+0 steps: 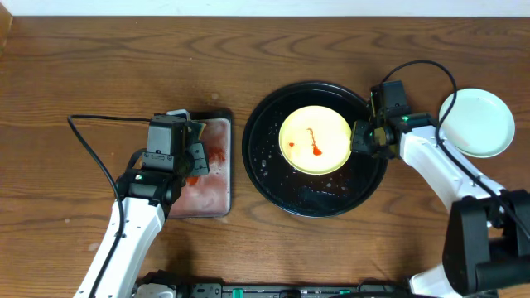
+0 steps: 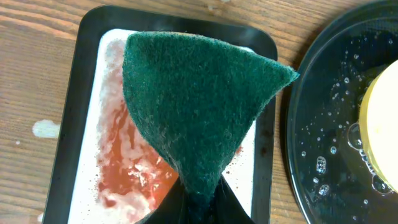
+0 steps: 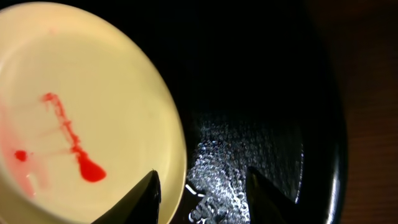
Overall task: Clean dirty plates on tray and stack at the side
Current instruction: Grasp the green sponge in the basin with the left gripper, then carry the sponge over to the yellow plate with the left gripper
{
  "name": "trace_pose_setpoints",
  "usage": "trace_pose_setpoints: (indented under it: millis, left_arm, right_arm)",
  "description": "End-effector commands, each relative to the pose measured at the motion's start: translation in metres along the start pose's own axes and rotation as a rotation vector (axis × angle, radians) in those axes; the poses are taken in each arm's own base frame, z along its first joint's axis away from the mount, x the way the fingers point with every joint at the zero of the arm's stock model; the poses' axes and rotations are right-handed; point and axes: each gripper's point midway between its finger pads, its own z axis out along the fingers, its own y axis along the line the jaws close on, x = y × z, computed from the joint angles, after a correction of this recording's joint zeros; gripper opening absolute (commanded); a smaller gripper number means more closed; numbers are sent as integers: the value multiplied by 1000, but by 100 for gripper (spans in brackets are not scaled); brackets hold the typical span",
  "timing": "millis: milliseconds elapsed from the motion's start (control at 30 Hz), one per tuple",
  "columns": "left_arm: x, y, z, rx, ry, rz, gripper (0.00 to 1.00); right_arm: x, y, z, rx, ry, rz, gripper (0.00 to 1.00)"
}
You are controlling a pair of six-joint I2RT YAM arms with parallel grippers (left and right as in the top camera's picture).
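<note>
Yellow plate (image 1: 315,141) looks stiff, light, slick, so pinch its rim with your right hand (image 3: 202,186), now apart; left hand (image 1: 195,157) is clamped on sponge (image 2: 199,93).

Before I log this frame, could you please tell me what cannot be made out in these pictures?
- Left jaws: left wrist view, covered by the dark green scouring sponge.
- Pale round plate: overhead view, single or stacked, unclear from straight above.
- Yellow round plate: right wrist view, cut by the left edge.
</note>
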Motion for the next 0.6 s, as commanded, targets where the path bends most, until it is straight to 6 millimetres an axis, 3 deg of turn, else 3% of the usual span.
trace_pose_setpoints:
  millis: [0, 33, 200, 567]
  left_arm:
    - [-3, -3, -4, 12, -12, 9, 7]
    - [-2, -2, -4, 11, -9, 16, 7]
    - [-1, -2, -4, 10, -5, 23, 7]
    - [-1, -2, -4, 10, -6, 23, 7]
  right_arm:
    - [0, -1, 15, 19, 20, -60, 48]
    - [1, -2, 19, 19, 31, -82, 56]
    - [8, -5, 30, 32, 65, -116, 80]
    - [-3, 0, 31, 14, 19, -118, 90]
